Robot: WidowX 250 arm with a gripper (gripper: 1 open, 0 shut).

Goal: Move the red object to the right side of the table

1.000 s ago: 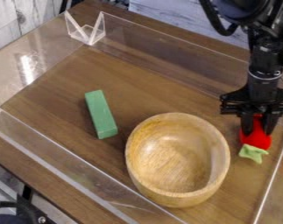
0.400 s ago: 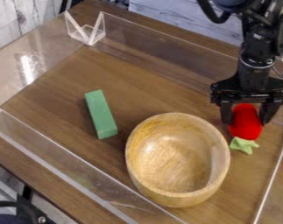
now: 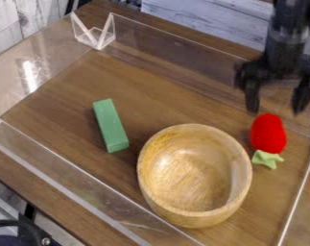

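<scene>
The gripper (image 3: 275, 91) hangs above the right part of the tabletop (image 3: 183, 77), its two dark fingers (image 3: 252, 93) spread wide and pointing down, with nothing between them and nothing touched. Its outline is blurred. The red object (image 3: 269, 133) lies free on the tabletop below and slightly in front of the gripper, close to the clear acrylic wall (image 3: 298, 207) on the right, its light-green stem end (image 3: 266, 159) toward the front edge.

A second ago the fingers were closed around the red object, down at the tabletop; less than half a second ago they stood parted on either side of it. They have since let go and lifted clear, and the object has settled on its side just right of the wooden bowl (image 3: 193, 173).

On the tabletop: one red object, one wooden bowl, one green block (image 3: 111, 125) left of the bowl, and one small clear stand (image 3: 93, 31) in the far left corner.
</scene>
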